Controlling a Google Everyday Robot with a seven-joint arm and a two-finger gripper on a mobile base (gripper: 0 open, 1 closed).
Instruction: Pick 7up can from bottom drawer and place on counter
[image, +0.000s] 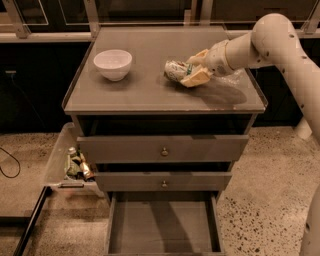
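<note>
The 7up can (175, 70), silvery-white and green, lies on its side on the counter (150, 90) right of centre. My gripper (192, 69) reaches in from the right, with its pale fingers (196, 77) opening around the can's right end. The can rests on or just above the surface. The bottom drawer (162, 220) is pulled open at the foot of the cabinet, and its floor is bare.
A white bowl (113, 63) stands on the counter's left part. Two upper drawers with round knobs (164, 151) are shut. A clear bin (70, 165) with small bottles sits on the floor to the cabinet's left. My white arm (280, 45) spans the right side.
</note>
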